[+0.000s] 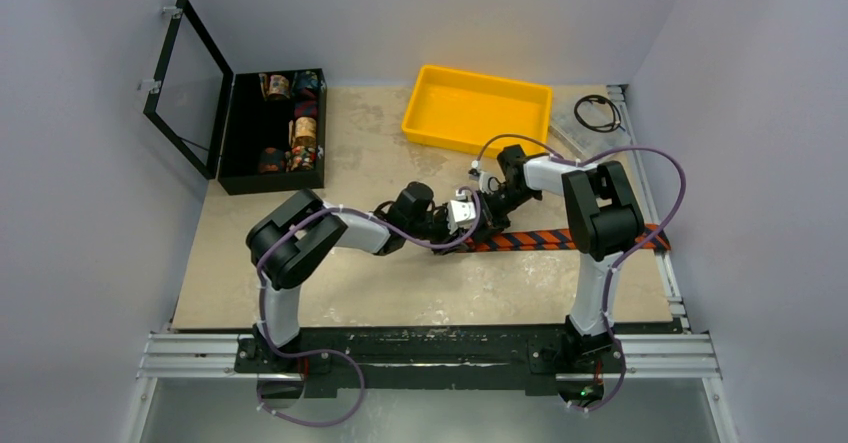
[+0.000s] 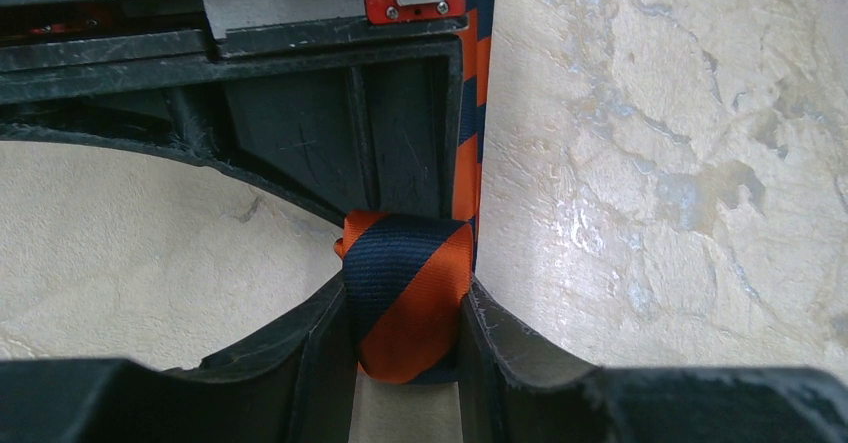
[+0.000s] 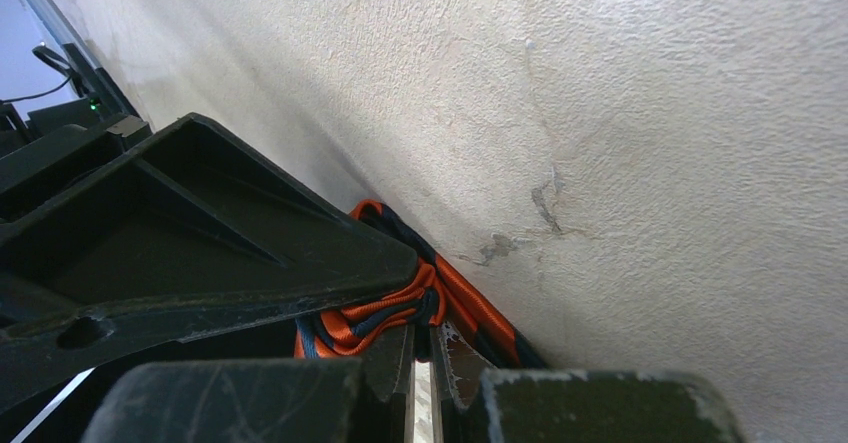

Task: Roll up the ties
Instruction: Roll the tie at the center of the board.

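Evidently the left end effector (image 2: 405, 335) was pinching the rolled end of the tie (image 2: 410, 283), with 1 finger at either edge of the striped band. That grip probably kept the coil from springing open while it was turned along the fabric.

The right end effector (image 3: 425, 351) had its fingers pressed together, tips right against the coil's spiral edge. It was likely there to steady or tuck the layers. Whether it had caught any fabric I could not tell.

From the 2 end effectors the unrolled length lay flat on the counter (image 1: 400, 283), running away to their right, past the right arm. By that showing the rolling was only begun.

Well away to the far left of the left end effector stood a black box (image 1: 270, 181) with its lid up. Its compartments held several patterned rolls (image 1: 303, 133), too small to count surely. Just beyond the right end effector sat a yellow tray (image 1: 480, 75), and nothing showed inside it.
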Robot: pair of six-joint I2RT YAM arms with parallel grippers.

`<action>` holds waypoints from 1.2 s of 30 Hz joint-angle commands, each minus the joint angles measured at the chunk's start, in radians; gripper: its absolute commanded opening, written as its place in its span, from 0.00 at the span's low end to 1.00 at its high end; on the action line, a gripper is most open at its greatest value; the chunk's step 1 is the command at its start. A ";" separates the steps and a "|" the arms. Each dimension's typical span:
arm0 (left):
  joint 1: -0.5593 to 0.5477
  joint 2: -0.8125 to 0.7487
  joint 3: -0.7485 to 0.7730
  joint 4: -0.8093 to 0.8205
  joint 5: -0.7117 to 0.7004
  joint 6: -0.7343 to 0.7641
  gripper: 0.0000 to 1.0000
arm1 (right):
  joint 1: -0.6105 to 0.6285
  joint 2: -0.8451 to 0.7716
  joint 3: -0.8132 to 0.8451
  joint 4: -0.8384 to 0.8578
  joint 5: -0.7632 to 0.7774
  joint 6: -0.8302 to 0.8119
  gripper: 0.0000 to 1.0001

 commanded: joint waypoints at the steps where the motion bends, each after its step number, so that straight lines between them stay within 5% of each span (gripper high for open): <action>1: -0.031 0.041 -0.013 -0.224 -0.177 0.117 0.28 | 0.035 0.028 -0.034 0.089 0.042 -0.067 0.04; 17: -0.033 0.042 0.054 -0.543 -0.283 0.193 0.24 | -0.074 -0.124 -0.021 -0.153 -0.096 -0.224 0.44; 25: -0.046 0.065 0.090 -0.586 -0.305 0.222 0.25 | -0.074 -0.145 -0.006 -0.119 -0.203 -0.164 0.45; 31: -0.048 0.060 0.085 -0.587 -0.299 0.231 0.25 | -0.074 -0.142 0.003 -0.115 -0.256 -0.153 0.56; 36: -0.049 0.054 0.078 -0.578 -0.293 0.240 0.25 | -0.074 -0.136 -0.010 -0.062 -0.211 -0.104 0.51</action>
